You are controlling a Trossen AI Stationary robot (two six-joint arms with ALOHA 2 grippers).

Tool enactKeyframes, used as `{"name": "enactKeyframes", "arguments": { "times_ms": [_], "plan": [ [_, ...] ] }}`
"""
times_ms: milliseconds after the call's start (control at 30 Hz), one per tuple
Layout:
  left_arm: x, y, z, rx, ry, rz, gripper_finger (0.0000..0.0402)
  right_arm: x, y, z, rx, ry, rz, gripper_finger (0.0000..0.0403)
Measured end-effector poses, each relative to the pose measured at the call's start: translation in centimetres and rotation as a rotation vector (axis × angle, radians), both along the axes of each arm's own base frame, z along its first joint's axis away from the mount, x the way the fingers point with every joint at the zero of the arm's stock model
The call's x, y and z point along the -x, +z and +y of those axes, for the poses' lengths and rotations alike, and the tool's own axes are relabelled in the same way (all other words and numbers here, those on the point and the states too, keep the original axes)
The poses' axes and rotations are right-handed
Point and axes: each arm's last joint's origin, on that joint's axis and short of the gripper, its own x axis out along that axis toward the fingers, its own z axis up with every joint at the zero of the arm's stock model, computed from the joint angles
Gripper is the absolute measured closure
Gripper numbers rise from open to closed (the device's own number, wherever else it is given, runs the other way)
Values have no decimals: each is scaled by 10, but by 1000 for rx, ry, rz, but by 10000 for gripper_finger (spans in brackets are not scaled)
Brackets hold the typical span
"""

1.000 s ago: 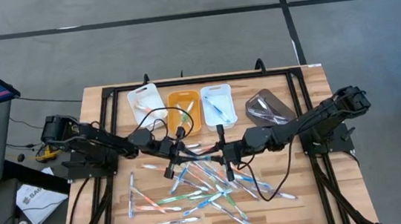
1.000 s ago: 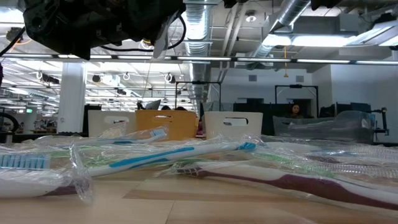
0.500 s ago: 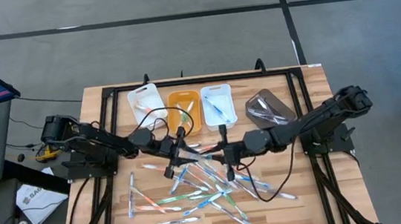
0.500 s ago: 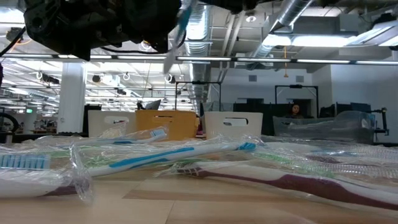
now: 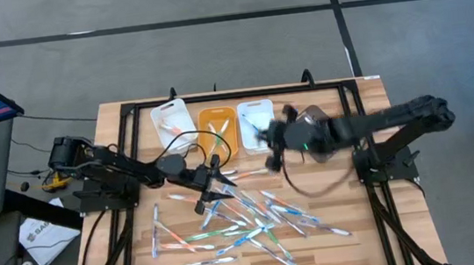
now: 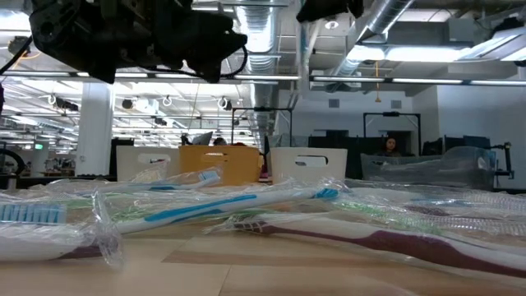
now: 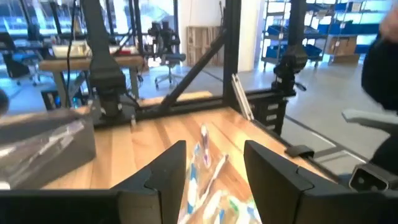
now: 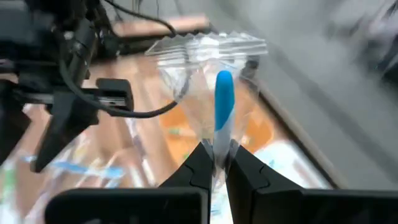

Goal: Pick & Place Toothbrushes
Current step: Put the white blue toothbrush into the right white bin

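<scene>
Several wrapped toothbrushes (image 5: 246, 220) lie scattered on the wooden table, seen close up in the low view (image 6: 238, 205). My right gripper (image 5: 266, 138) is raised over the far middle of the table, by the bins. It is shut on one blue and white toothbrush (image 8: 222, 99) in a clear wrapper. My left gripper (image 5: 213, 177) hovers level over the far edge of the pile. Its fingers (image 7: 168, 171) stand open with nothing between them. My right gripper pinches the toothbrush's white stem (image 8: 219, 140) between its two fingers, through the clear wrapper. The brush sticks out ahead of the fingers, its blue part (image 8: 222, 93) farthest from them. It is lifted clear of the table, and the wrapper (image 8: 186, 56) fans out around it.
A white bin (image 5: 172, 120), an orange bin (image 5: 217, 130) and another white bin (image 5: 256, 122) stand in a row at the far edge, each with brushes inside. A dark grey tray (image 5: 318, 127) lies right of them. A black frame (image 5: 129, 117) rims the table, and cables (image 5: 181, 143) loop near the left arm.
My right gripper has risen from the pile and gone toward the far edge, turning as it went. It carries the wrapped toothbrush that had hung between the two grippers. My left gripper has stayed in place and no longer has that brush at its fingers.
</scene>
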Motion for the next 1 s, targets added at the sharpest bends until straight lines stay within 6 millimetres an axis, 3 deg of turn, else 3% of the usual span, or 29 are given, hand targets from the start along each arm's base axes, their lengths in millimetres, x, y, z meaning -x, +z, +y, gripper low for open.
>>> {"name": "enactKeyframes", "arguments": {
  "times_ms": [133, 300, 400, 567, 767, 1000],
  "plan": [
    [0, -5, 4, -4, 17, 55, 252, -9, 29, -40, -219, -57, 75, 388],
    [0, -12, 12, -7, 50, 122, 254, -30, 42, -100, -350, -144, 180, 388],
    [0, -15, 15, 12, 64, 165, 253, -44, 34, -136, -464, -167, 240, 388],
    [2, -24, 18, 36, 80, 265, 254, -55, -7, -184, -615, -291, 460, 388],
    [3, -28, 22, 35, 94, 310, 262, -67, -52, -209, -671, -344, 598, 386],
    [4, -28, 23, 28, 97, 314, 270, -74, -67, -213, -693, -319, 630, 389]
  ]
}}
